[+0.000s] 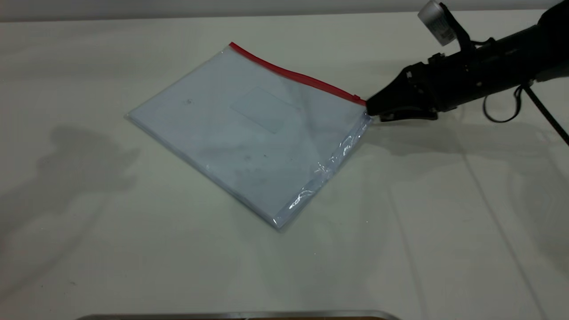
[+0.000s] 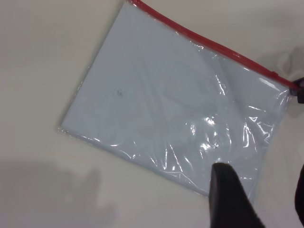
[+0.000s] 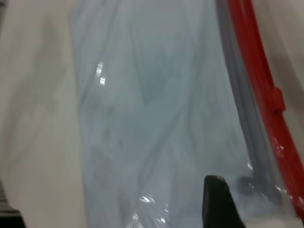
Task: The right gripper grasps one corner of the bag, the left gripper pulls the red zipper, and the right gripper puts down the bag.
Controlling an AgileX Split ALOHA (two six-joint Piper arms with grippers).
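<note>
The bag (image 1: 249, 133) lies on the table, clear plastic with white paper inside. The red zipper (image 1: 293, 75) runs along its far edge, with the slider tab (image 1: 356, 97) near the right end. My right gripper (image 1: 370, 110) is at that right corner of the bag (image 1: 365, 112) and is open. In the right wrist view one black finger (image 3: 216, 204) lies on the plastic (image 3: 156, 118) beside the zipper (image 3: 259, 80). My left gripper (image 2: 266, 199) is open and held high, away from the bag. It is out of the exterior view.
The pale table (image 1: 444, 222) surrounds the bag. A metal edge (image 1: 240, 314) runs along the bottom of the exterior view. The right arm's cable loop (image 1: 502, 109) hangs behind the gripper. The right gripper's tip also shows in the left wrist view (image 2: 299, 91).
</note>
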